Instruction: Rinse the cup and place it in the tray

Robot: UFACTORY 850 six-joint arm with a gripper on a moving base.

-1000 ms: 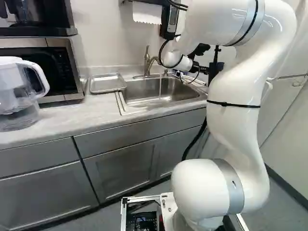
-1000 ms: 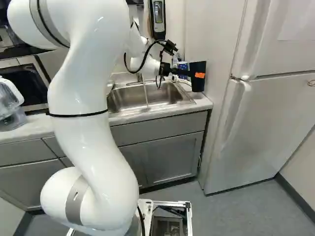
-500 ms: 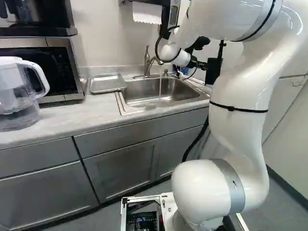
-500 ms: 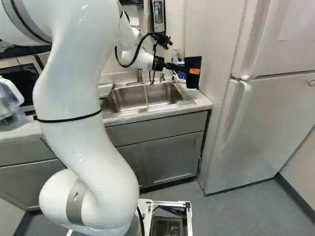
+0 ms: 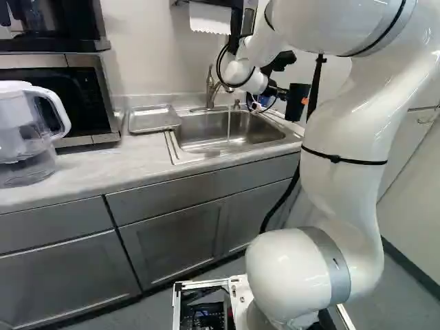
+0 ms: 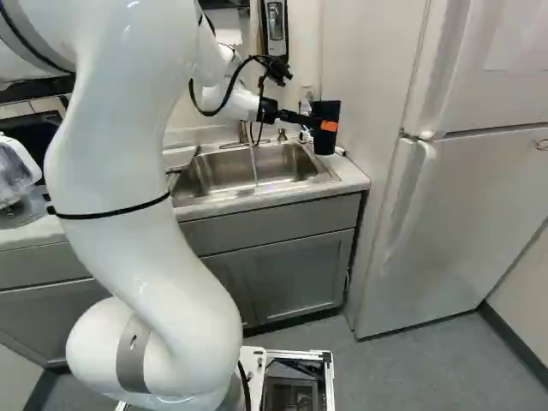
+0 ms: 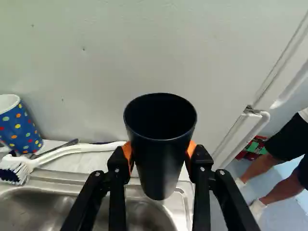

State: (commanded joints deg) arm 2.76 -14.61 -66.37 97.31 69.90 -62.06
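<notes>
Upright and mouth up, the black cup (image 6: 325, 127) is held by my gripper (image 6: 320, 125) above the right end of the sink (image 6: 224, 174). In the wrist view both orange pads of the gripper (image 7: 160, 156) press the black cup (image 7: 160, 144) from two sides. Water (image 5: 229, 126) runs from the faucet (image 5: 212, 87) into the sink, away from the cup. The metal tray (image 5: 152, 119) lies on the counter at the sink's left side.
A dotted cup (image 7: 20, 126) and a white brush (image 7: 57, 153) lie behind the sink's edge. A water pitcher (image 5: 27, 134) and a microwave (image 5: 69, 96) stand on the counter. The fridge (image 6: 462, 188) is at the right.
The arm has swung a little to the left in the right base view, carrying the cup toward the sink. The base has not moved.
</notes>
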